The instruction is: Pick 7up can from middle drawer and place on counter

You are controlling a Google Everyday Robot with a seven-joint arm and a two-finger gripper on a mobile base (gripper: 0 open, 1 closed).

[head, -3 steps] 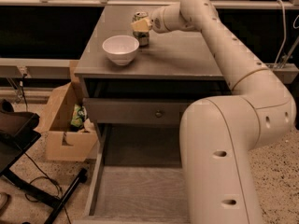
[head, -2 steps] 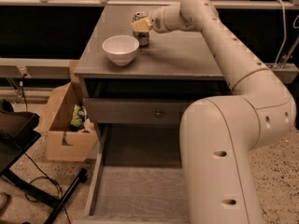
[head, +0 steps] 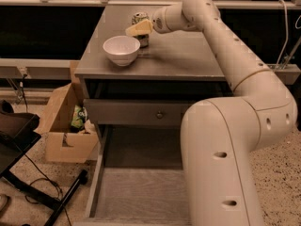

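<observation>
7up can (head: 139, 17) standing by open hand (head: 140, 29) near worktop's (head: 188, 55) far edge.
Arm outstretched; 1 bowl (head: 121, 49) just left, open worktop right.

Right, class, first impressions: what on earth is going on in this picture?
A robot's arm stretches over the grey counter, with its claw at a small green-and-silver can just behind a white bowl. The can appears to stand on the counter, so it is out of the drawer, which sits pulled out below.
</observation>
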